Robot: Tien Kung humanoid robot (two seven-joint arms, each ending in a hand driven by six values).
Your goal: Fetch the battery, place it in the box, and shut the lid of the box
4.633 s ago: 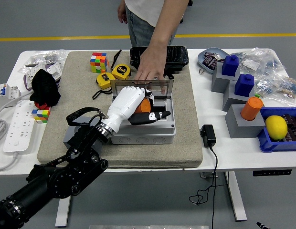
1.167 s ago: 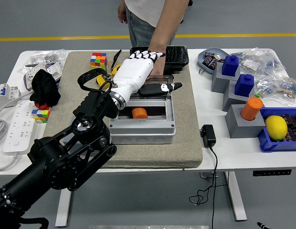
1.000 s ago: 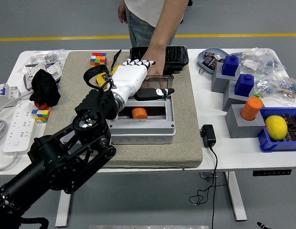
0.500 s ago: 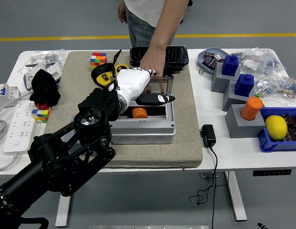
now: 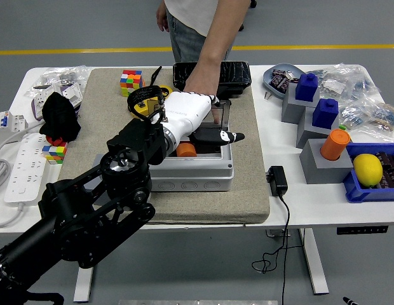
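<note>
Left hand (image 5: 190,116): formerly low inside the box (image 5: 192,166) over the orange battery (image 5: 186,150), now raised in front of the lid (image 5: 217,115), thumb pointing right. Lid: tipped back from upright. Person's hand (image 5: 202,86): still at the lid's top edge beside the black case (image 5: 230,73).

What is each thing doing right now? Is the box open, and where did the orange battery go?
Box: open, on the mat.
Lid: raised, tilted over the box's back edge.
Battery: lying inside the box.
Left hand: over the box at the lid, fingers spread, holding nothing.
Person's hand: resting by the lid's far side.
Black case: shut, behind the box.
Lemon: sitting in the blue bin.
</note>
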